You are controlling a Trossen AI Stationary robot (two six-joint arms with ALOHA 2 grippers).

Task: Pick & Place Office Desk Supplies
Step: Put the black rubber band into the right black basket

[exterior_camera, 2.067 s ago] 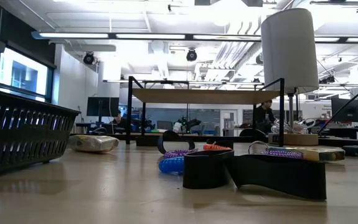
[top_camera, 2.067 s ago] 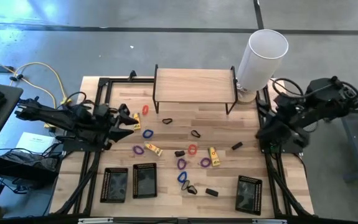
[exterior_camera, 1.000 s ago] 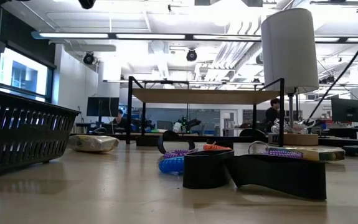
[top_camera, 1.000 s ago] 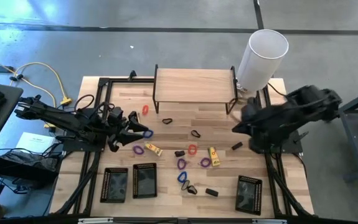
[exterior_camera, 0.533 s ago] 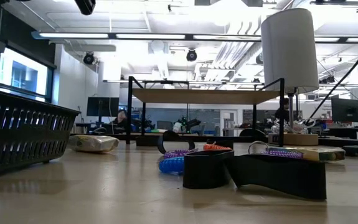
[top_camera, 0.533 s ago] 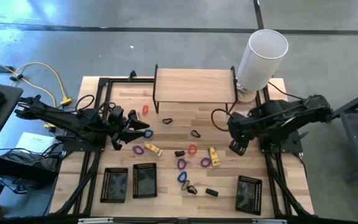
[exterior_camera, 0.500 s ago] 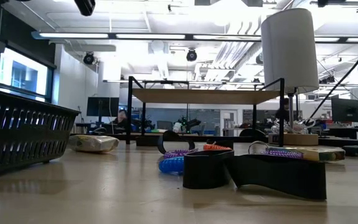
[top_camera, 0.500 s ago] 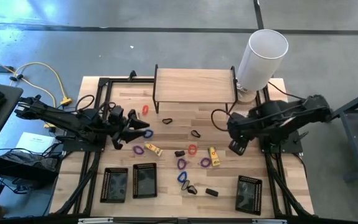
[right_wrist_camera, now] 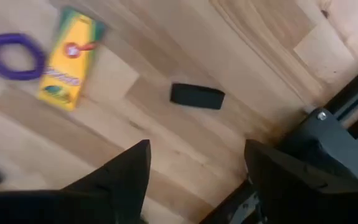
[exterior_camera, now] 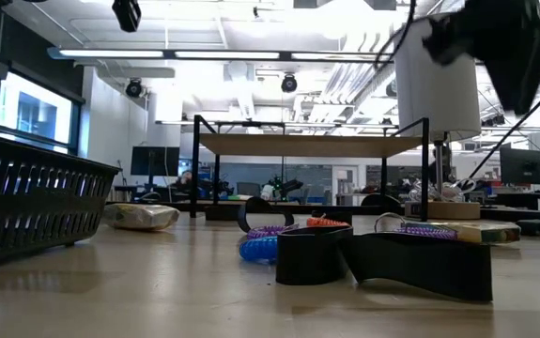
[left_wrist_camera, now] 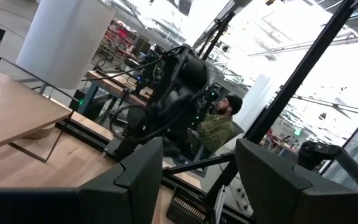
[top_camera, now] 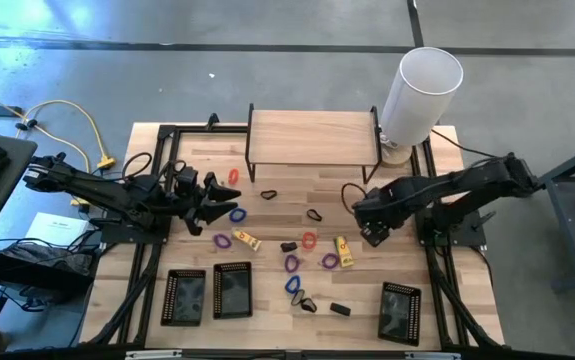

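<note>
I hold the right gripper [top_camera: 371, 234] with fingers spread above the black clip [right_wrist_camera: 197, 96], which lies on the table just ahead of them, to straddle it, while the left gripper [top_camera: 210, 207] waits open.

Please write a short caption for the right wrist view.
Open right gripper above the wooden table, facing a small black piece, yellow packet and purple loop.
</note>
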